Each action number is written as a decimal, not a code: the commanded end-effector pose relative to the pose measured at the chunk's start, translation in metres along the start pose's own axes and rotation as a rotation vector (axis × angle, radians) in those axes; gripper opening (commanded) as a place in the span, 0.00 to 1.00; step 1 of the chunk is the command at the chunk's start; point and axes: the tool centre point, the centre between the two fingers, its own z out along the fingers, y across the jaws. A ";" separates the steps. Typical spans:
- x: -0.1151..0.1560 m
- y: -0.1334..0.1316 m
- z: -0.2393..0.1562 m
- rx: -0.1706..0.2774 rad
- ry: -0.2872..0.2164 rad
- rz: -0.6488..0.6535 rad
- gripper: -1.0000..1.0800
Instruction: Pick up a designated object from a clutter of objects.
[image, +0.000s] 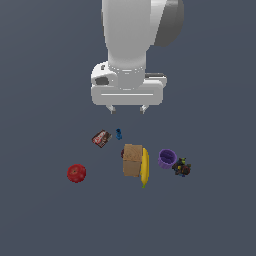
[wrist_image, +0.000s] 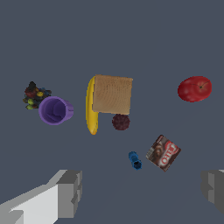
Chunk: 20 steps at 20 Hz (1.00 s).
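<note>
- Grey-blue flat ground fills both views, and we count eight small items lying on it, one of each kind.
- We see one tan box, with one banana lying along its side, touching it.
- We see one purple cup, open end showing in the wrist view, and one dark multicoloured lump just beside it.
- We see one red ball, well apart from the others, toward the exterior view's left.
- We see one brown-red packet and one tiny blue piece near each other, nearest the gripper.
- We see one plum: dark maroon, roundish, with a bumpy surface, smaller than the ball. It sits right against the box's edge, near the banana's tip; in the exterior view only a dark sliver of it peeps out at the box's left side.
- Our gripper hangs above the clutter with its fingers spread wide and nothing between them.
</note>
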 end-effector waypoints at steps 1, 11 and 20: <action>0.000 0.000 0.000 0.000 0.000 0.000 0.96; 0.002 0.025 -0.002 0.024 0.009 0.091 0.96; 0.004 0.025 0.005 0.015 0.008 0.047 0.96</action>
